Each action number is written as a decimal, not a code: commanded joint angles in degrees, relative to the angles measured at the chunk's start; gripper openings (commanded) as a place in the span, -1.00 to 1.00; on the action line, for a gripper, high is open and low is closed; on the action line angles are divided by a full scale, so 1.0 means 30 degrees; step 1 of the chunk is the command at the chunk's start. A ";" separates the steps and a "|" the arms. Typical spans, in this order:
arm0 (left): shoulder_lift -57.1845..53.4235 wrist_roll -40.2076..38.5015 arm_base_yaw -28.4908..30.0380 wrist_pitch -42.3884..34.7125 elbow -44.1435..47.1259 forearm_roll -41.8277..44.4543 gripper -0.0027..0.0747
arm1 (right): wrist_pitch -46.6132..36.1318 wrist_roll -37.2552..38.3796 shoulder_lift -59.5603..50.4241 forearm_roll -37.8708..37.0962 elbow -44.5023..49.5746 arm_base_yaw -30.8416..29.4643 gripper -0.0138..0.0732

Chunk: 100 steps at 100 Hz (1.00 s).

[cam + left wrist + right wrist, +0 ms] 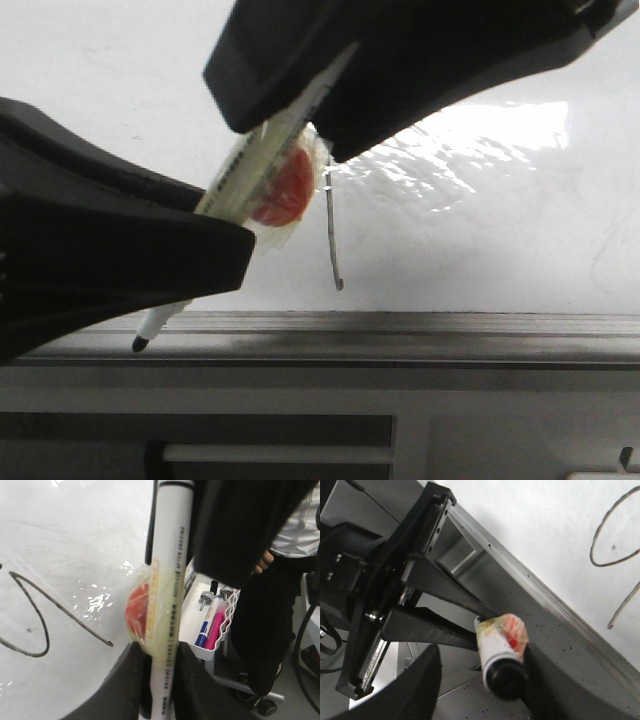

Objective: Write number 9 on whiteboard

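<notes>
A white marker [255, 165] with tape and a red patch round its middle hangs slanted in front of the whiteboard [480, 230], its black tip [140, 343] down over the rail. My left gripper [159, 650] is shut on the marker's barrel [172, 555]. My right gripper [480, 655] is open round the marker's black back end [502, 677], which touches one finger with a wide gap to the other. The number 9 [30, 615] is a thin black loop and tail on the whiteboard [75, 540], also seen in the right wrist view as the number 9 [615, 535].
A grey metal rail [420, 335] runs along the board's front edge, with a grey cabinet [300, 430] below. Beside the board stands a white wire basket [226, 630] with spare markers, and a person in dark clothes [265, 595].
</notes>
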 commanded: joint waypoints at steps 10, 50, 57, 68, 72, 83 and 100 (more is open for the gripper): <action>-0.0474 -0.0266 -0.0053 -0.1008 -0.0604 -0.7360 -0.98 | -0.0975 -0.0041 -0.0251 0.0275 -0.0441 0.0043 0.24; -0.0302 -0.0156 -0.0053 0.2023 -0.0604 -1.5719 -0.99 | -0.0727 -0.0041 -0.0251 0.0187 -0.0441 0.0043 0.24; -0.0042 -0.0156 -0.0053 0.1945 -0.0604 -1.5864 -0.99 | -0.0799 -0.0041 -0.0251 0.0105 -0.0441 0.0043 0.24; 0.0730 -0.0156 -0.0053 0.1558 -0.0604 -1.6351 -0.98 | -0.0766 -0.0041 -0.0251 0.0105 -0.0441 0.0043 0.24; 0.1001 -0.0156 -0.0053 0.1420 -0.0604 -1.6351 -0.98 | -0.0620 -0.0041 -0.0251 0.0105 -0.0441 0.0043 0.24; 0.1684 -0.0156 -0.0053 0.0745 -0.0604 -1.6351 -0.98 | -0.0351 -0.0041 -0.0251 0.0105 -0.0441 0.0043 0.24; 0.1868 -0.0451 -0.0053 0.0308 -0.0604 -1.6351 -0.98 | 0.0015 -0.0041 -0.0251 0.0105 -0.0441 0.0043 0.24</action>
